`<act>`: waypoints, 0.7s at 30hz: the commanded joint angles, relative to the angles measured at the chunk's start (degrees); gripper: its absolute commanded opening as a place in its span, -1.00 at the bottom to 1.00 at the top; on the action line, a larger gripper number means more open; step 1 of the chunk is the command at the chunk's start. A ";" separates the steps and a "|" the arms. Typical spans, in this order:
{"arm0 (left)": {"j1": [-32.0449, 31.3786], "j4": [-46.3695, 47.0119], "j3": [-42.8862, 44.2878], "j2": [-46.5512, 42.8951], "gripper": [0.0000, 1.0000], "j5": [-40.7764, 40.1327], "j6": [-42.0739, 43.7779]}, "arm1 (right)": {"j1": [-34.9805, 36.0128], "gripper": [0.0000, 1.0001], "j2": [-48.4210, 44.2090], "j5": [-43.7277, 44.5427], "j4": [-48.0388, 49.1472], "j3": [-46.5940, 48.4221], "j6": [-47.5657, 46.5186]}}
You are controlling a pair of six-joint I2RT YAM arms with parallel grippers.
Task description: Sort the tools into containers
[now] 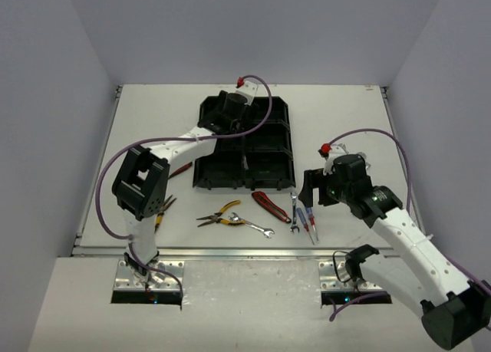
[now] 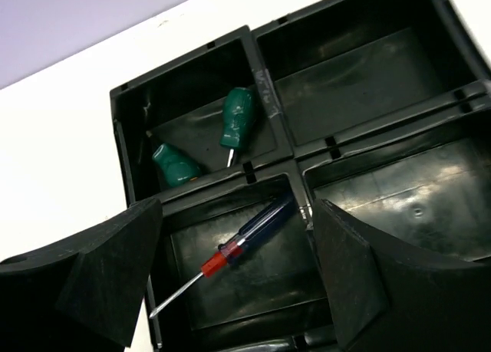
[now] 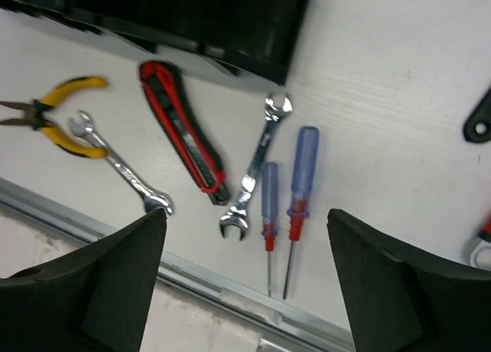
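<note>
My left gripper (image 2: 236, 222) stands apart over the tray (image 2: 295, 149). A blue screwdriver (image 2: 249, 237) lies in the compartment beneath, with green screwdrivers (image 2: 238, 118) at eleven o'clock. My right gripper (image 3: 245, 229), spread too, hangs above loose screwdrivers (image 3: 303, 168) on the table (image 3: 383, 99), knife (image 3: 184, 129) at ten o'clock.

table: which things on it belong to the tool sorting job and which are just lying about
Job: black tray, green screwdrivers and blue screwdriver in it, yellow pliers, utility knife, two wrenches, two loose blue screwdrivers.
Not job: purple cables, metal edge rail.
</note>
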 commanded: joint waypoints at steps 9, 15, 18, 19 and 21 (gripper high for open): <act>-0.42 -1.51 -14.73 -37.73 1.00 13.03 -25.16 | 0.03 -0.08 17.16 8.80 3.30 -3.63 3.46; -0.42 -0.93 -28.08 -49.13 1.00 19.80 -30.29 | -0.04 -0.22 25.46 7.94 6.95 -4.59 3.03; -0.42 -1.12 -31.14 -52.15 1.00 22.43 -30.94 | 0.03 -0.23 28.94 7.13 8.94 -5.47 3.01; -0.42 -1.20 -31.75 -52.70 1.00 22.55 -30.98 | 0.03 -0.23 30.11 7.22 9.61 -5.55 3.01; -0.42 -1.79 -33.00 -53.42 1.00 23.36 -31.20 | -0.05 -0.36 32.50 8.12 10.86 -5.98 3.09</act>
